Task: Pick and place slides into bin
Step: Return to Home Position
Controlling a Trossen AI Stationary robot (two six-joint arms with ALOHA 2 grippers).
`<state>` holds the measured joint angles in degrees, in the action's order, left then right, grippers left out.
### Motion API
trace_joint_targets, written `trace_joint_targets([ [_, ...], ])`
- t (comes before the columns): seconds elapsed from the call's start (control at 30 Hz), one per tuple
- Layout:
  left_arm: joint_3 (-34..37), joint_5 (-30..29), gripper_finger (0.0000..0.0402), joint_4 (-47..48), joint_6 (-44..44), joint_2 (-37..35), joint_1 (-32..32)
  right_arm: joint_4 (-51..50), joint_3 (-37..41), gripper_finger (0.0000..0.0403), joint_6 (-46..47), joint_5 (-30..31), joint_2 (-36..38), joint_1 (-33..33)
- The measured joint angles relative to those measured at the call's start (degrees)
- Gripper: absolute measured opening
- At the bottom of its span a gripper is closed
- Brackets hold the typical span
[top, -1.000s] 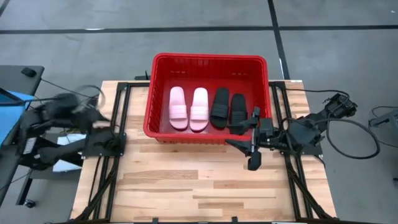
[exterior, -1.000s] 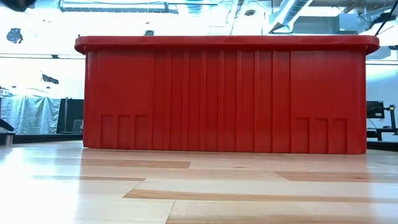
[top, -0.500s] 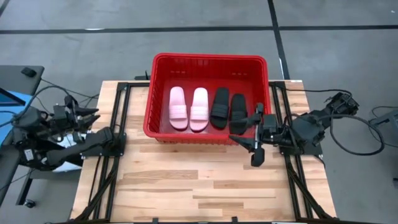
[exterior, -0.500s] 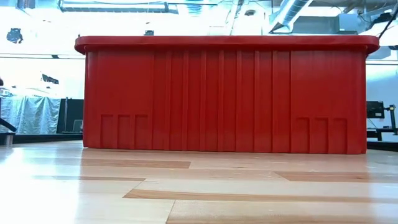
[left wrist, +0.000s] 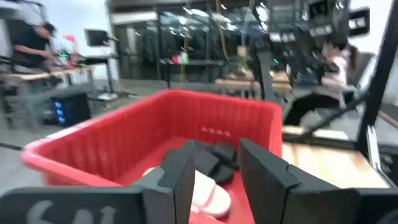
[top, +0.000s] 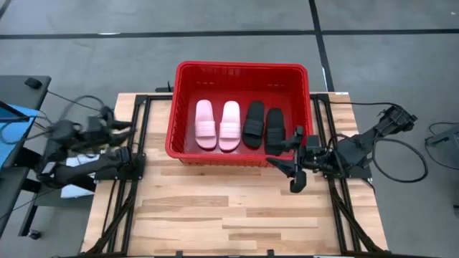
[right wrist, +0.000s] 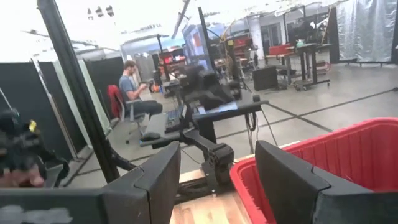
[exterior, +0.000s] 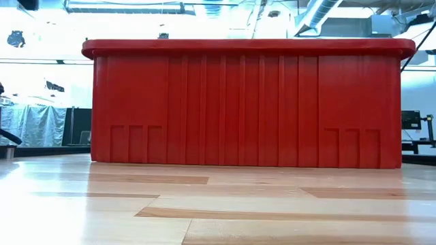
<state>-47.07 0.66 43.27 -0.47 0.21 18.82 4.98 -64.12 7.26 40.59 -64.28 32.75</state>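
Observation:
The red bin [top: 242,69] stands at the table's far middle. Inside it, side by side on its floor, lie two pale pink slides [top: 206,124] [top: 229,125] and two black slides [top: 254,122] [top: 275,130]. My left gripper [top: 123,125] is open and empty at the table's left edge, pointing at the bin; its wrist view [left wrist: 214,180] shows the bin [left wrist: 93,149] and the slides [left wrist: 208,190]. My right gripper [top: 288,163] is open and empty just outside the bin's near right corner; it also shows in its wrist view [right wrist: 217,186]. The low view shows only the bin's near wall [exterior: 248,109].
Black frame rails [top: 136,179] [top: 337,208] run along the table's left and right sides. Bare wooden tabletop [top: 229,208] lies in front of the bin. People sit at desks in the room beyond [right wrist: 134,87] [left wrist: 323,68].
My left gripper has swung from beyond the table's left edge toward the bin and now points at it. The slides and the bin have stayed where they were.

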Motion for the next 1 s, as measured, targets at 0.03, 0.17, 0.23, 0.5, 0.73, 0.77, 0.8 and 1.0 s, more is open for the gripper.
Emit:
trace_joint_targets([
  [0.03, 2.49, 0.44, 0.0114, -1.82, 0.26, 0.02, -0.22, 1.5, 1.28, 0.0198, -0.06, -0.01, 0.47, 0.0],
  [0.17, 9.89, 2.87, 0.0114, -4.62, -2.5, -0.04, -0.75, 5.48, 4.84, 0.0198, 0.06, -0.41, 2.47, 0.26],
  [0.23, 12.13, 9.08, 0.0114, -6.87, -3.89, -0.02, -0.82, 5.65, 5.72, 0.0199, 0.26, -0.57, 3.53, 1.0],
  [0.5, 19.95, 25.95, 0.0114, -17.54, -16.18, -0.09, -0.82, 4.14, 7.52, 0.02, -0.2, -0.39, 7.14, 4.68],
  [0.73, 29.42, 29.83, 0.0114, -43.49, -26.55, -0.13, -3.74, -0.7, 7.54, 0.02, -0.19, -0.01, 9.68, 6.87],
  [0.77, 31.03, 28.81, 0.0114, -46.34, -27.66, -0.13, -4.93, -1.69, 7.54, 0.02, -0.21, -0.01, 10.05, 7.12],
  [0.8, 32.5, 27.66, 0.0114, -48.8, -28.7, -0.11, -6.39, -2.5, 7.56, 0.02, -0.21, -0.01, 10.44, 7.39],
  [1.0, 38.21, 17.5, 0.0114, -54.25, -30.82, -0.04, -18.81, -6.84, 7.57, 0.02, -0.19, -0.01, 12.71, 7.74],
])
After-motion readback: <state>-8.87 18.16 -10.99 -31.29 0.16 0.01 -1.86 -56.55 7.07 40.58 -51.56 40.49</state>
